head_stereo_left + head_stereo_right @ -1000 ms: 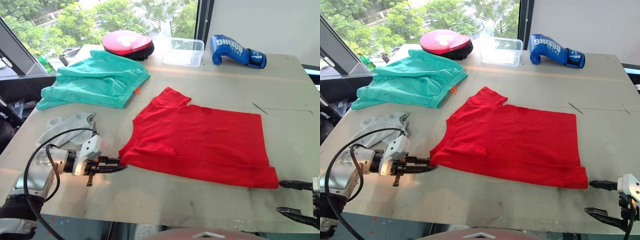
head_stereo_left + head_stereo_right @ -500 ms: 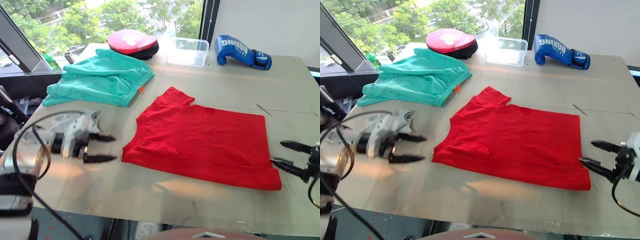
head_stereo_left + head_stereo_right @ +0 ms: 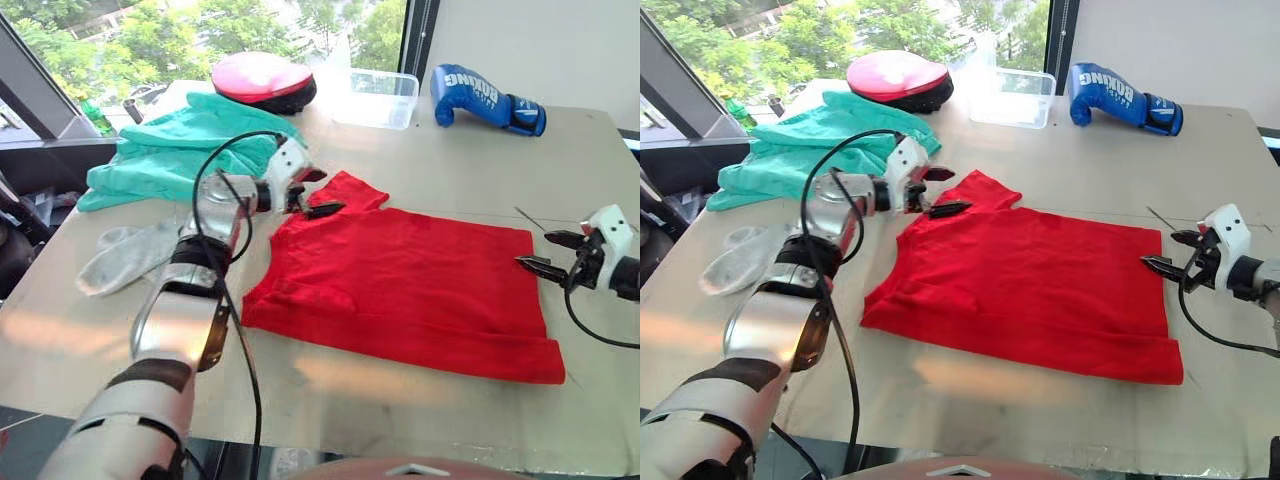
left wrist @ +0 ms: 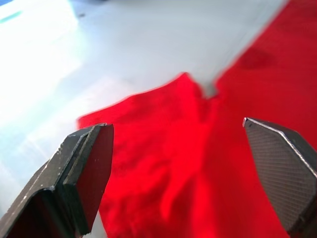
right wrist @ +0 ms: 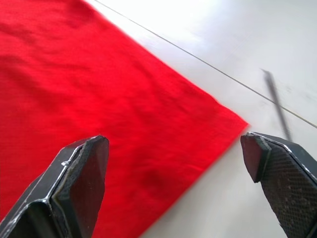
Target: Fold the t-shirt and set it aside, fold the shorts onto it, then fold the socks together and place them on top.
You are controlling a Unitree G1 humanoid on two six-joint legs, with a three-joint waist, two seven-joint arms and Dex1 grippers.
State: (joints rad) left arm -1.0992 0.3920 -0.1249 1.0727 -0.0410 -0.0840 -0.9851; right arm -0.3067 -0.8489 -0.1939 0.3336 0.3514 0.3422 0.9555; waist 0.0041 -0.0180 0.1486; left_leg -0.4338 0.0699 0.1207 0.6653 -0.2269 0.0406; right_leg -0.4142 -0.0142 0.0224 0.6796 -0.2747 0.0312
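Note:
The red t-shirt (image 3: 410, 280) lies flat in the middle of the table, one sleeve (image 3: 352, 192) pointing to the far side. My left gripper (image 3: 318, 192) hovers open just over that sleeve (image 4: 163, 129). My right gripper (image 3: 545, 251) is open beside the shirt's far right corner (image 5: 218, 119), a little above the table. The teal shorts (image 3: 175, 155) lie crumpled at the far left. Grey socks (image 3: 125, 255) lie at the left edge, beside my left arm.
A red-pink round pad (image 3: 262, 78), a clear plastic box (image 3: 378, 97) and a blue boxing glove (image 3: 485, 100) stand along the far edge. A dark thin mark (image 3: 528, 217) lies on the table near my right gripper. Bare table surrounds the shirt in front.
My left gripper has swung from the near left of the table across to the shirt's far sleeve. The right gripper has risen and moved farther back to the shirt's far right corner.

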